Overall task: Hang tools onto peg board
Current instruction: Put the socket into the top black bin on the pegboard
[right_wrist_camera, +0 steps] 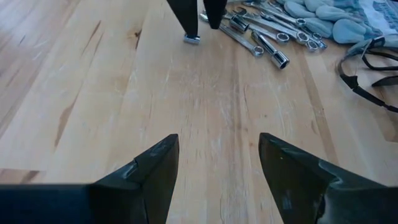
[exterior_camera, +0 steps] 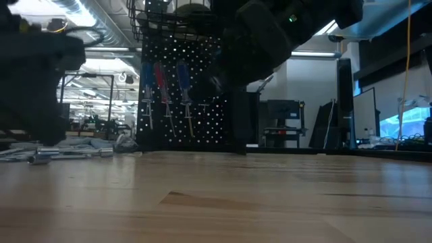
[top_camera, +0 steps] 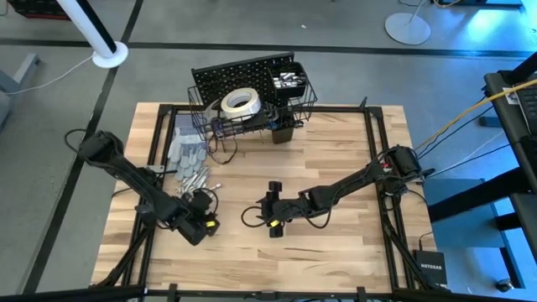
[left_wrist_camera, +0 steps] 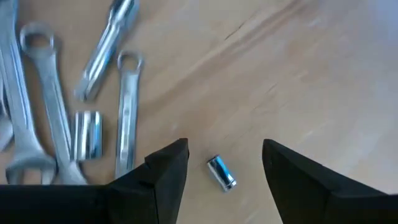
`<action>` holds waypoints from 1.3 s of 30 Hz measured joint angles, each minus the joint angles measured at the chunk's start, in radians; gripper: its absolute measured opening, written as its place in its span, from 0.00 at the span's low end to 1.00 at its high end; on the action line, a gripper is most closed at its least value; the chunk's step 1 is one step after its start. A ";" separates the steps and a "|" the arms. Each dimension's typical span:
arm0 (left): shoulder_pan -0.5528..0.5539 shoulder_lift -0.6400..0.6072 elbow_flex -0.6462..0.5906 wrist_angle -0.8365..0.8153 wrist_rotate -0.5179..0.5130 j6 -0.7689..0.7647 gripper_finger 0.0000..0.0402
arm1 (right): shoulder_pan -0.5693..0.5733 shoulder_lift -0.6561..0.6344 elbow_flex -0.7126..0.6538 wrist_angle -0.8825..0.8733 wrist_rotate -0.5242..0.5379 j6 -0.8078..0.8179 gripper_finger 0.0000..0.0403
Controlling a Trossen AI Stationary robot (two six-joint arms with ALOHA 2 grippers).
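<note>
Silver wrenches (left_wrist_camera: 46, 106), a socket (left_wrist_camera: 87, 134) and other loose tools (top_camera: 197, 180) lie flat on the wooden table (top_camera: 336, 143) at the left. A small silver socket (left_wrist_camera: 222, 172) lies on its side between the fingers of my open left gripper (left_wrist_camera: 224, 149), which points down at it without touching. My right gripper (right_wrist_camera: 217, 146) hangs open over bare wood at the table's middle (top_camera: 270, 210). The black peg board (top_camera: 243, 77) stands at the far edge. Blue and red screwdrivers (exterior_camera: 162, 84) hang on it, and a white tape roll (top_camera: 239, 102) lies in its wire basket.
Grey gloves (top_camera: 186, 151) lie beyond the tools, toward the far left. A pair of black-framed glasses lies beside them. A black frame (top_camera: 382, 168) runs along the table's edges. Open wood lies between the two grippers and toward the right.
</note>
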 joint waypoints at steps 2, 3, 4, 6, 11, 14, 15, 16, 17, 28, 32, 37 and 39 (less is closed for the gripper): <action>0.000 0.014 -0.006 -0.003 0.032 -0.045 0.49 | 0.000 0.000 0.000 -0.003 0.000 0.000 0.56; 0.000 0.022 -0.008 -0.005 0.048 -0.070 0.49 | 0.000 0.000 0.000 -0.007 0.000 0.000 0.56; -0.001 0.029 -0.012 -0.001 0.070 -0.091 0.49 | 0.000 0.000 0.000 -0.008 0.000 0.000 0.56; -0.005 0.045 -0.019 0.002 0.095 -0.119 0.49 | 0.000 0.000 0.000 -0.008 0.000 0.000 0.56; -0.017 0.084 -0.017 0.005 0.081 -0.142 0.49 | 0.000 0.000 0.000 -0.008 0.001 0.000 0.56; -0.017 0.092 -0.018 0.005 0.084 -0.139 0.48 | 0.000 0.000 0.000 -0.008 0.001 0.000 0.56; -0.018 0.093 -0.018 0.004 0.085 -0.137 0.46 | 0.000 0.000 0.000 -0.008 0.001 0.000 0.56; -0.020 0.093 -0.018 0.003 0.086 -0.131 0.44 | 0.000 0.000 0.000 -0.008 0.001 0.000 0.56; -0.023 0.093 -0.018 0.002 0.087 -0.116 0.42 | 0.000 0.000 0.000 -0.008 0.001 0.000 0.56; -0.068 0.097 -0.019 -0.045 0.089 -0.001 0.11 | 0.000 0.000 0.000 -0.009 0.004 -0.001 0.56; -0.068 0.094 -0.008 -0.047 0.079 0.046 0.06 | 0.000 0.000 0.000 -0.010 0.004 -0.001 0.56; -0.071 0.028 0.031 -0.051 0.065 0.126 0.06 | 0.000 0.000 0.000 -0.015 0.004 -0.012 0.56; -0.072 -0.020 0.048 -0.043 0.010 0.147 0.07 | 0.000 0.000 0.000 -0.015 0.002 -0.026 0.56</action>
